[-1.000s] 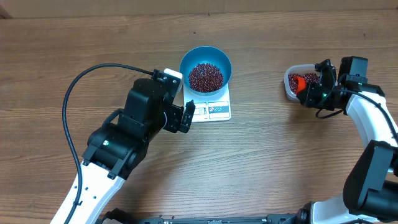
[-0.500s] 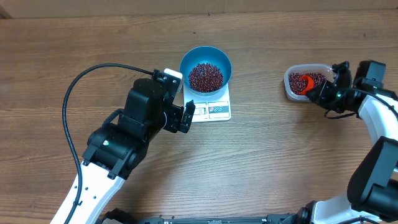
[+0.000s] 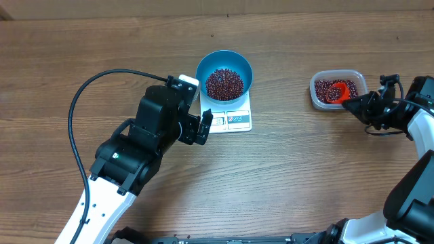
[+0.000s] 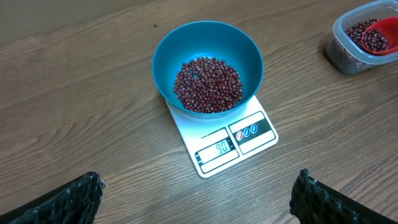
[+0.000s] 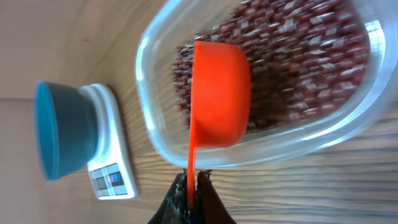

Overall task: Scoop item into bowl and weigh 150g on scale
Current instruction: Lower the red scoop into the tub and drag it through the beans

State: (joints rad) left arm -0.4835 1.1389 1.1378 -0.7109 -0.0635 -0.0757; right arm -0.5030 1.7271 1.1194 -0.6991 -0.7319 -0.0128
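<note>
- Beans [image 4: 207, 84] look loose and light, likely to spill; keep scoop [image 5: 217, 102] level.
- Right gripper [image 5: 191, 186] pinched tight on scoop's thin stiff handle, the sensible hold.
- Left gripper [image 3: 205, 127] wide open, empty.

One each: bowl [image 4: 249, 56], scale [image 4: 217, 127], tub [image 3: 316, 98], scoop [image 5: 221, 93]

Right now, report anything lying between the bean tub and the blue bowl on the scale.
Nothing visible does: only wood table separates the tub from the bowl. The left end effector sits open beside the scale, off that path.
</note>
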